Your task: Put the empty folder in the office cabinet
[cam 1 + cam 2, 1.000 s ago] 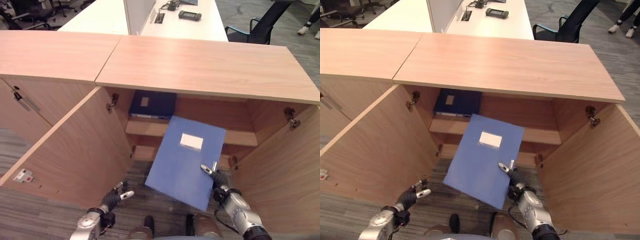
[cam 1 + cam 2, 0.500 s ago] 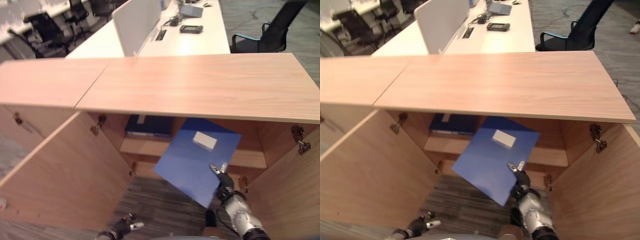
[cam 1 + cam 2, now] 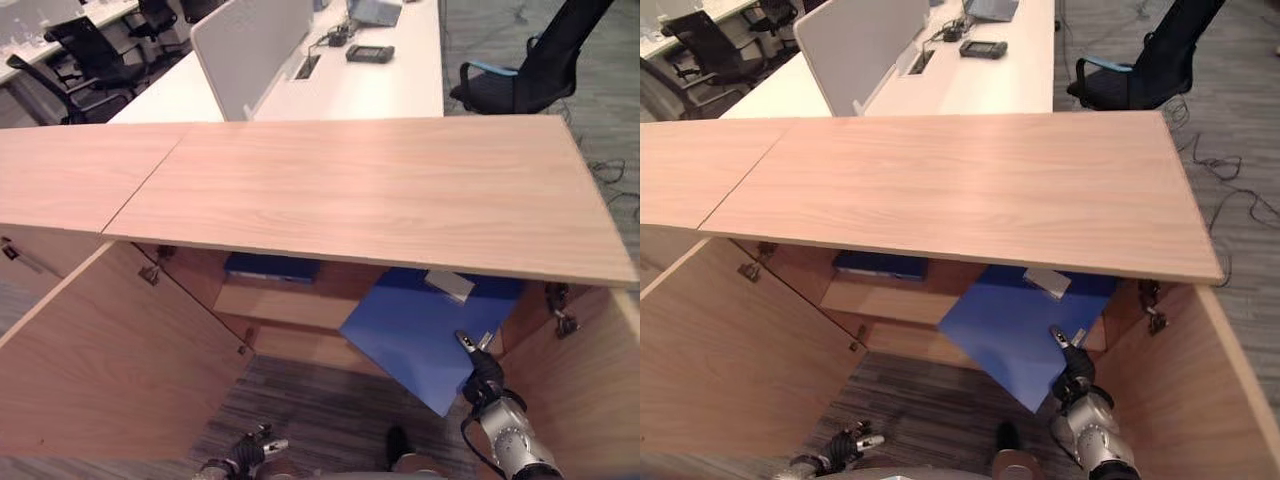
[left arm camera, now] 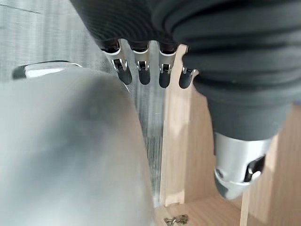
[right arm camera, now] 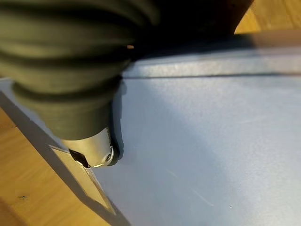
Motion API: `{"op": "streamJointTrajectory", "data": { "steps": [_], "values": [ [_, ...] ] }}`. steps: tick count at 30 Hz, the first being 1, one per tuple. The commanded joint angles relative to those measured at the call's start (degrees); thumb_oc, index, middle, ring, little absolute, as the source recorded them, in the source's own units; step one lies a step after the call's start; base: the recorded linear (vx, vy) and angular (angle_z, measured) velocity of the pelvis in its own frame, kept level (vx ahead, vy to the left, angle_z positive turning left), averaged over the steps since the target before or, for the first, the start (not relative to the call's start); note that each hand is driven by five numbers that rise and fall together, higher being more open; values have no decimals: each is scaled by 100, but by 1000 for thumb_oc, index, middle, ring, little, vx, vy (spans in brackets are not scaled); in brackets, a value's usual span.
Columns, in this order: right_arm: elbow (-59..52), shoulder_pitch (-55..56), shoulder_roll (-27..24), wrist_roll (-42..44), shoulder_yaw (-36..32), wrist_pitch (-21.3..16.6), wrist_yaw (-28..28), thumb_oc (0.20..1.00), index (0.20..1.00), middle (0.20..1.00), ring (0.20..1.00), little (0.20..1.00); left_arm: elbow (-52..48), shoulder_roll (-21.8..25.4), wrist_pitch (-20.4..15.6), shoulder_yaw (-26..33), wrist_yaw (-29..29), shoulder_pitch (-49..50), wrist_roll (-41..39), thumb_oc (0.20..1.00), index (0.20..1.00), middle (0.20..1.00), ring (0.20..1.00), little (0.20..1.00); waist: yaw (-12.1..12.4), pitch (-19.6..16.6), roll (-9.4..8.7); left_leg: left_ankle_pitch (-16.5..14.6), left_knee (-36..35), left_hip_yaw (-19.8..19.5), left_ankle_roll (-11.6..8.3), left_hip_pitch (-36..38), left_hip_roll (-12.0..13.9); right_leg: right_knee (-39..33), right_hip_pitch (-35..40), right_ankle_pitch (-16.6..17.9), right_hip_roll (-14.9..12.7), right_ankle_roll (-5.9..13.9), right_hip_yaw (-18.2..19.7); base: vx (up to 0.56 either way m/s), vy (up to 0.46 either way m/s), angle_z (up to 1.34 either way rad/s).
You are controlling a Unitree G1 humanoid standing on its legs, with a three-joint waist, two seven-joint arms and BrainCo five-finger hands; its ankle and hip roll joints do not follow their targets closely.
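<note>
Since the earlier pictures the camera has swung forward, so the light wooden top of the office cabinet now covers most of the opening. Allowing for that, the flat blue folder with a white label has gone deeper: a second ago it hung whole in front of the shelves, and now its far edge is tucked under the cabinet top, on the right side of the opening, with most of it, label included, still showing. It is tilted, near corner lowest, above the grey carpet floor.

The right hand reaches up from the lower right with its wrist low and its fingers pointing up and away. It pinches the folder's near right edge; in the right wrist view the thumb is pressed flat on the blue cover.

The left hand hangs low at the near left, close to the open wooden left door, holding nothing. Its fingers are loosely extended in its own wrist view.

A dark blue binder lies flat on the wooden inner shelf, left of the folder and apart from it.
</note>
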Motion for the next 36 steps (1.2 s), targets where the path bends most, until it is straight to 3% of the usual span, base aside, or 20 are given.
{"op": "streamJointTrajectory", "data": {
  "steps": [1, 3, 6, 9, 13, 18, 19, 20, 23, 24, 25, 27, 28, 31, 32, 36],
  "values": [
    [-658, -246, -31, 270, -350, -435, 64, 200, 200, 200, 200, 200, -29, 144, 10, -124, -10, 57, 31, 1000, 1000, 1000, 1000, 1000, 88, 263, -1, -1005, -902, 328, 480, 249, -184, -194, 394, -540, -468, 811, 44, 105, 34, 17],
    [-646, -301, -32, 319, -429, -481, 35, 200, 200, 200, 200, 200, 71, 129, -7, -168, -11, 58, 97, 1000, 1000, 1000, 1000, 1000, 149, 266, -8, -1099, -1236, 315, 494, 158, -266, -194, 441, -588, -501, 844, 47, 113, 36, 36],
    [-531, -599, 30, 591, -594, -722, -144, 200, 200, 200, 200, 200, 110, 85, -68, -326, 76, 84, 169, 1000, 1000, 1000, 1000, 1000, 395, 322, 84, -791, -1965, 27, 472, -302, -551, -194, 606, -737, -391, 854, 134, 164, 44, 18],
    [-374, -915, 76, 796, -669, -892, -320, 200, 200, 200, 200, 200, 94, 66, -104, -413, 175, 118, 129, 1000, 1000, 1000, 1000, 1000, 531, 376, 105, -628, -2060, 109, 461, -529, -666, -194, 771, -858, -370, 859, 149, 170, 103, -22],
    [-258, -1136, 147, 875, -696, -958, -386, 200, 200, 200, 200, 200, 64, 87, -100, -451, 194, 188, 159, 1000, 1000, 1000, 1000, 1000, 604, 309, 123, -681, -2263, 270, 500, -329, -656, -194, 826, -890, -372, 886, 189, 122, 110, -29],
    [-36, -1916, 366, 1254, -739, -1240, -724, 200, 200, 200, 200, 200, -208, 293, -121, -715, 327, 271, 196, 1000, 1000, 1000, 1000, 1000, 888, 253, -153, -1067, -2019, 324, 807, -249, -915, -76, 919, -813, -733, 1079, 304, 135, 160, -2],
    [44, -2228, 390, 1361, -746, -1319, -828, 200, 200, 200, 200, 200, -355, 415, -118, -798, 357, 200, 172, 1000, 1000, 1000, 1000, 1000, 976, 308, -220, -1188, -1889, 335, 921, -324, -1012, 287, 732, -847, -849, 1145, 361, 21, 105, 0],
    [47, -2233, 391, 1362, -748, -1319, -826, 200, 200, 200, 200, 200, -356, 417, -116, -798, 357, 197, 171, 1000, 1000, 1000, 1000, 1000, 982, 304, -224, -1193, -1880, 340, 923, -335, -1014, 301, 716, -854, -853, 1146, 367, 25, 158, 2],
    [81, -2712, 368, 1511, -831, -1475, -959, 200, 200, 200, 200, 200, -608, 646, -137, -848, 424, 32, 63, 1000, 1000, 1000, 1000, 1000, 1085, 478, -249, -1395, -1632, 345, 1107, -462, -1116, 1216, 171, -894, -873, 1292, 408, -13, 163, 3],
    [114, -2935, 386, 1592, -879, -1519, -1019, 200, 200, 200, 200, 200, -735, 747, -181, -811, 511, 39, -30, 1000, 1000, 1000, 1000, 1000, 1101, 623, -149, -1479, -1579, 375, 1185, -389, -1068, 1896, -236, -660, -912, 1451, 200, -36, 159, 6],
    [122, -2956, 383, 1590, -880, -1518, -1023, 200, 200, 200, 200, 200, -744, 748, -176, -806, 511, 32, -33, 1000, 1000, 1000, 1000, 1000, 1106, 632, -153, -1481, -1569, 382, 1190, -405, -1071, 1969, -288, -681, -920, 1457, 219, -35, 172, -4],
    [273, -3303, 331, 1640, -926, -1539, -1091, 200, 200, 200, 200, 200, -781, 814, -224, -775, 617, 98, -118, 1000, 1000, 1000, 1000, 1000, 1121, 796, 15, -1504, -1566, 467, 1226, -333, -978, 2553, -700, -204, -1053, 1535, -127, -56, 102, -23],
    [611, -3640, 222, 1769, -1048, -1613, -1202, 200, 200, 200, 200, 200, -790, 745, -262, -923, 733, 97, -70, 1000, 1000, 1000, 1000, 1000, 1152, 845, 87, -1546, -1619, 467, 1261, -267, -957, 2630, -845, -191, -1075, 1535, -328, 25, 50, -34],
    [980, -3900, 18, 2038, -1257, -1721, -1281, 200, 200, 200, 200, 200, -800, 696, -305, -1056, 754, 88, -19, 1000, 1000, 1000, 1000, 1000, 1184, 821, 39, -1601, -1791, 434, 1255, -119, -1119, 1935, -729, -319, -1106, 1526, -404, 127, -23, -18],
    [1247, -4147, -178, 2259, -1403, -1900, -1363, 200, 200, 200, 200, 200, -735, 699, -333, -1168, 782, 124, 53, 1000, 1000, 1000, 1000, 1000, 1210, 814, 29, -1645, -1933, 430, 1177, -9, -1193, 1084, -755, -129, -1219, 1504, -577, 215, -114, 5],
    [1556, -4337, -531, 2487, -1637, -1976, -1452, 200, 200, 200, 200, 200, -700, 632, -422, -1417, 765, 223, 271, 1000, 1000, 1000, 1000, 1000, 1216, 737, 49, -1689, -2029, 374, 1132, 43, -1298, 465, -660, 144, -1301, 1512, -358, 107, -67, 4]
  ]
}}
